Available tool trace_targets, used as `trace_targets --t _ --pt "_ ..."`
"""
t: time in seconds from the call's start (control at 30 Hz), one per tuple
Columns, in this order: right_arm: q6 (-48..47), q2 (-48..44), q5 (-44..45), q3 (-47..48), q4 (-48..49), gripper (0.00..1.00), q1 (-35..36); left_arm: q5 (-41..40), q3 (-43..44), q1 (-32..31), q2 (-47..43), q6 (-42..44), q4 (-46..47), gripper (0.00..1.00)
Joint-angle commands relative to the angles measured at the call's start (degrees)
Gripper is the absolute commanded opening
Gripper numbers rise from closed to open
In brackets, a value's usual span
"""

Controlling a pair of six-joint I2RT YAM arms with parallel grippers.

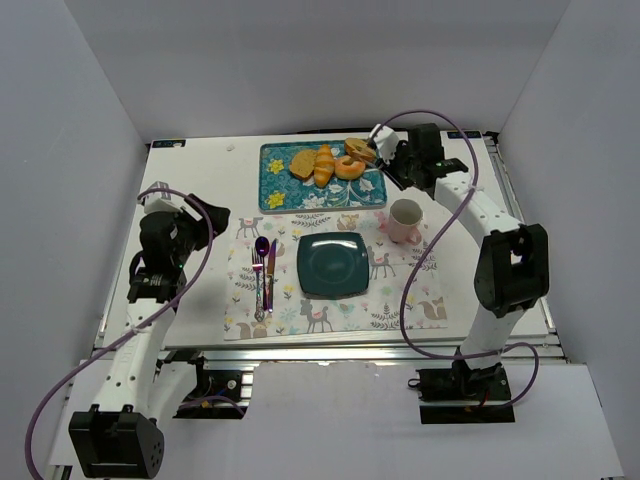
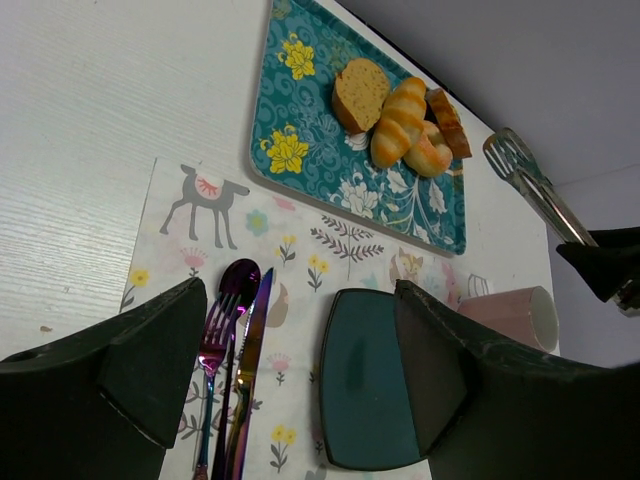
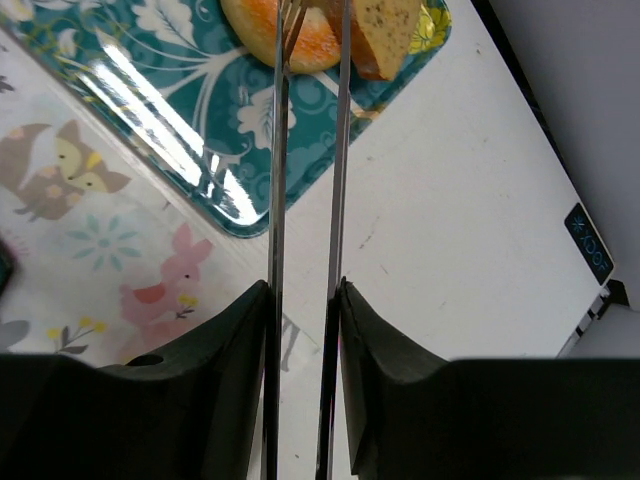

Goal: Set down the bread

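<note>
One tray [image 1: 280,186] is carrying one bread slice, one ring-shaped bun, one cut bun and one croissant [image 1: 324,165]; one plate [image 1: 332,265], mug [image 1: 405,220], fork [image 1: 257,288], knife [image 1: 271,275], spoon [image 1: 262,246], placemat [image 1: 400,300] and tongs [image 2: 520,170] are showing.

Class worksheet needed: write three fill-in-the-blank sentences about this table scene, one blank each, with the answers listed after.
1. The bread lies on the floral ____.
2. The pink cup stands just right of the square ____.
3. The right arm's jaws clamp a pair of metal ____.

Missing words: tray; plate; tongs.
</note>
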Motion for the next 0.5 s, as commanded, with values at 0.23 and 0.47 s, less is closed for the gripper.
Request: trace_targets --t 0.23,0.47 --pt "-3.33 4.5 2.22 6.18 5.12 0.43 0.06 -1.38 -2.41 -0.02 -2.41 -2.34 1.1 0.84" --pt "-3.16 7.93 2.4 8.64 5.21 0.44 0.06 -1.39 -2.42 -0.02 -1.8 -2.52 1.62 0.84"
